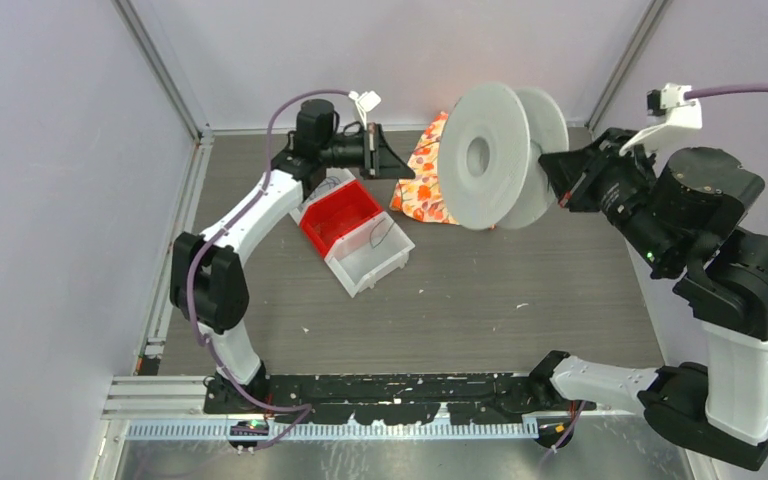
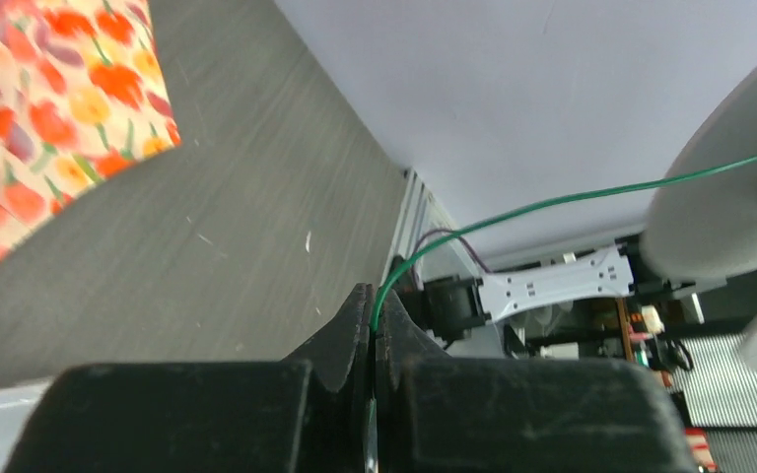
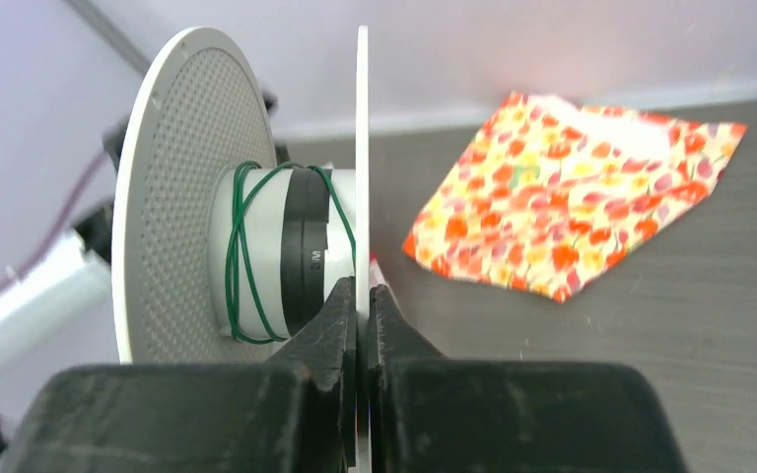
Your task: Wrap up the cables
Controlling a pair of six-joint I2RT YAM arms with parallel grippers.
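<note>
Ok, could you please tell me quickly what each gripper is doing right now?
Left gripper: closed, pinching the green cable.
Right gripper: closed on a flange of the white spool.

Bin (image 1: 355, 232) left of the cloth (image 1: 422, 190) — spool (image 1: 495, 155) right of both, cable (image 3: 237, 251) wound on it.
</note>
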